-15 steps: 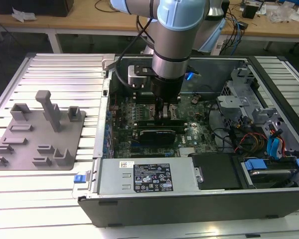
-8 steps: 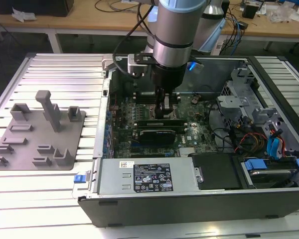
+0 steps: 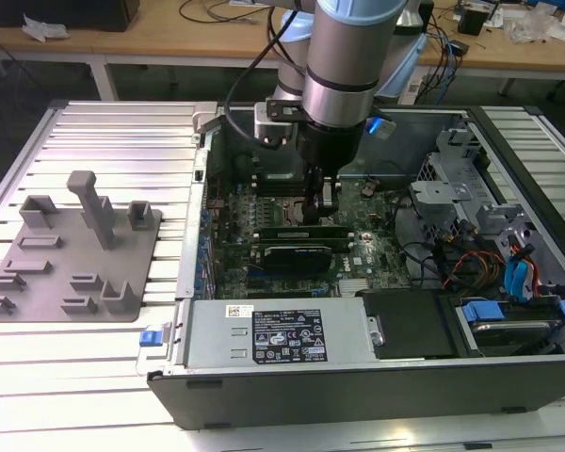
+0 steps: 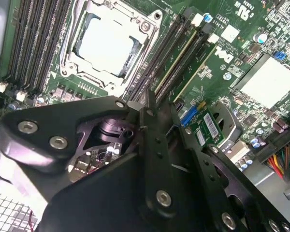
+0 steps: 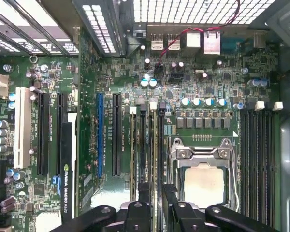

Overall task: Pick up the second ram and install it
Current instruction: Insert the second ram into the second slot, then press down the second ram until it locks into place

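Arm is down inside the open computer case (image 3: 377, 377), gripper (image 3: 316, 209) low over the motherboard (image 3: 377, 247) beside the CPU socket frame (image 5: 203, 169).

Second ram (image 4: 180, 57): slim, long, flat green stick seen edge-on, very thin, pale gold-green top edge, standing in a memory slot among the black slots next to the socket. In the first wrist view it reads as a narrow strip (image 5: 152, 145) running straight out from between the fingertips (image 5: 144, 189), about as long as the socket frame. White slot latches (image 4: 198, 19) sit at its far end.

Gripper (image 4: 157, 104) fingers are drawn in to a narrow gap straddling the stick's middle. Whether they actually pinch it or just sit at its top edge can't be told.

Black expansion card (image 3: 297, 252) lies across the board just nearer than the gripper. Grey fixture blocks (image 3: 71, 250) sit well apart on the slatted table (image 3: 122, 132), at the exterior view's left.
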Controlling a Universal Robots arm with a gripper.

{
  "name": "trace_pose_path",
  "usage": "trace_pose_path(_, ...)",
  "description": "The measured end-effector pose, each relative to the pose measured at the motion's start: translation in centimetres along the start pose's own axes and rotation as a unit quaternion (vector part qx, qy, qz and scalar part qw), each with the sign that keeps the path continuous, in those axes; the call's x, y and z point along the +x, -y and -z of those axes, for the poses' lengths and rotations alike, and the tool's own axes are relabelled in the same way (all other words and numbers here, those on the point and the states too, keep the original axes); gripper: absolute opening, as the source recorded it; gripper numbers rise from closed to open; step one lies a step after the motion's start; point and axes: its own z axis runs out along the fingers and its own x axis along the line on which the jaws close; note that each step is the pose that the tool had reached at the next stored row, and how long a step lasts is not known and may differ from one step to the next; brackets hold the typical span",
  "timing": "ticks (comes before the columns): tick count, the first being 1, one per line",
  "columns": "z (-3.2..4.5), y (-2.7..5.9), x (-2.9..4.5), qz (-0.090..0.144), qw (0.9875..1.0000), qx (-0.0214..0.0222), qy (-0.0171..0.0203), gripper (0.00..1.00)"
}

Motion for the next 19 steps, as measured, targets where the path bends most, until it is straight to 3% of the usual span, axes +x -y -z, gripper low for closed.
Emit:
trace_pose_path(2,-0.01,-0.01,0.00,0.000,1.0000,0.0004,0.0001,0.22)
trace_pose_path(3,-0.01,-0.02,0.00,0.000,1.0000,0.0006,0.0000,0.08)
trace_pose_path(5,-0.01,-0.06,0.00,0.000,1.0000,0.0014,0.0001,0.08)
trace_pose_path(7,-0.09,-0.25,0.00,0.000,0.9998,0.0211,0.0000,0.08)
trace_pose_path(8,-0.11,-0.27,-0.01,0.000,0.9997,0.0239,0.0000,0.08)
trace_pose_path(19,-0.10,-0.28,0.00,0.000,0.9997,0.0240,-0.0001,0.08)
